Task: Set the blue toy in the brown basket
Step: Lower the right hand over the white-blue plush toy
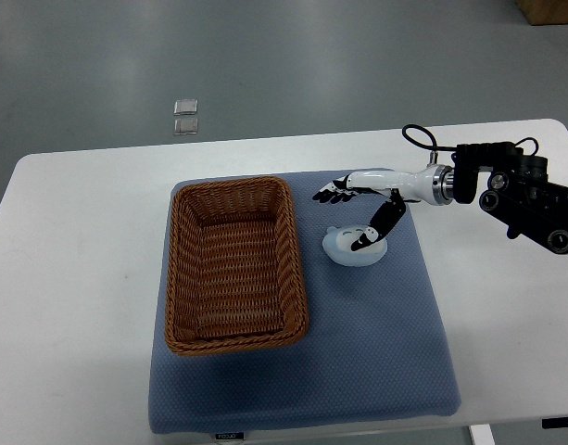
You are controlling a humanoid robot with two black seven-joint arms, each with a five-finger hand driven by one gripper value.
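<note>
Right hand (pixel 358 209) hovering over blue toy (pixel 352 247), fingers spread, thumb angled down onto its top, nothing clasped yet; probably placed so for a grasp from above. Toy pale blue, rounded, smooth-looking, resting on blue mat (pixel 376 352) just right of empty brown basket (pixel 235 267).

right arm (pixel 534 199): cut by right edge | cardboard box (pixel 548 9): cropped top-right corner

The right robot hand (pixel 362 199) is white with black fingertips, on a black arm (pixel 524 199) with looping cable (pixel 420 136).
</note>
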